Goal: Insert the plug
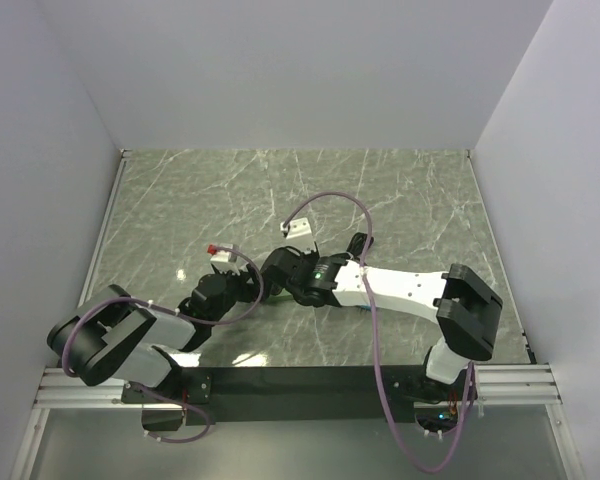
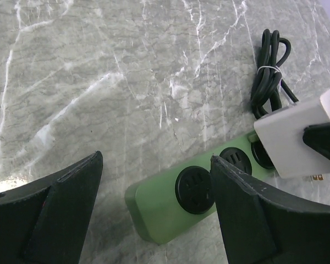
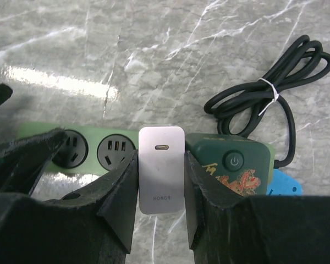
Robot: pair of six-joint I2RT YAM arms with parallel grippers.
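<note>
Grey-green marble table (image 1: 400, 190), walled in white on three sides. Left arm (image 1: 130, 340) and right arm (image 1: 410, 288), both reaching inward to meet near the table's middle. Pale green power strip (image 3: 38, 132), lying flat on the marble, with round black sockets (image 2: 195, 190) in a row along its top. Left gripper (image 2: 155, 160) released, fingers spread wide either side of the strip's free end; contact between the right-hand finger and the strip not clear from the left wrist view. Black cord (image 3: 264, 104), coiled and bound with a white tie (image 3: 268, 88), on the table just beyond the strip's far end. Dark green switch block (image 3: 231, 162) with a round power button, at that same end of the strip. White charger (image 3: 161, 165), marked HONOR, with a slot port on its upward face, clamped by its two sides in the right gripper (image 3: 160, 181) and held over the strip, between the switch block and the nearest open socket; seating of its pins not visible in any view. Small blue tab (image 3: 283, 187) beside the switch block.
</note>
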